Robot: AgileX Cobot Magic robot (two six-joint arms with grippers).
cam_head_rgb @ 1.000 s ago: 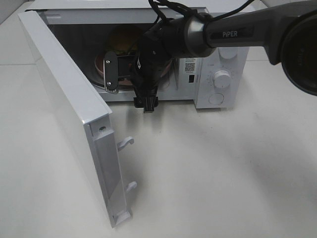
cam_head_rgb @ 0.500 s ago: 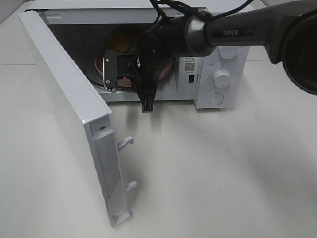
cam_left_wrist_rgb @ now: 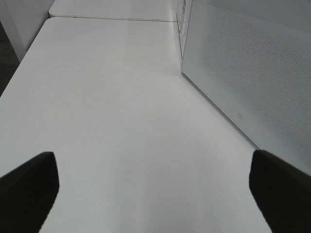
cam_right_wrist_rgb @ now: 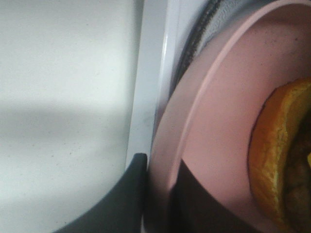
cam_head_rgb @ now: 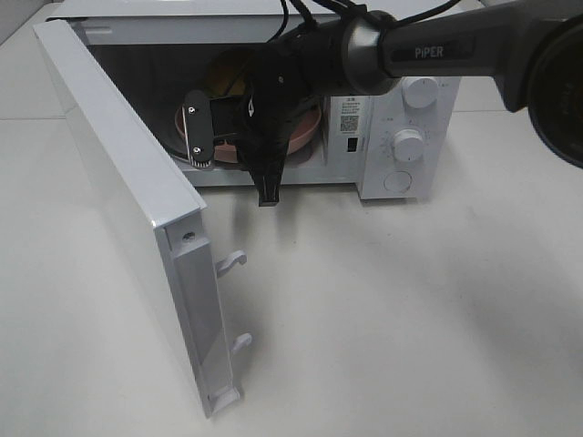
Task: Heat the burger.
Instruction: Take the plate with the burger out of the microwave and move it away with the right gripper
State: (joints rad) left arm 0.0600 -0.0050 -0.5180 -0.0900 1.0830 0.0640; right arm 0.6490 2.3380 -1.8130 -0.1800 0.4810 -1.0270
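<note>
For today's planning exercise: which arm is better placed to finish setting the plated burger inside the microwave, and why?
Right. Its tool is closed on the pink plate's rim at the microwave opening, burger aboard. The left tool is open over bare table.

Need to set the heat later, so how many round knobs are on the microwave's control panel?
2: the upper knob sits just below the right arm, and the lower knob is under it, mid-panel. The arm may hide more above.
</note>
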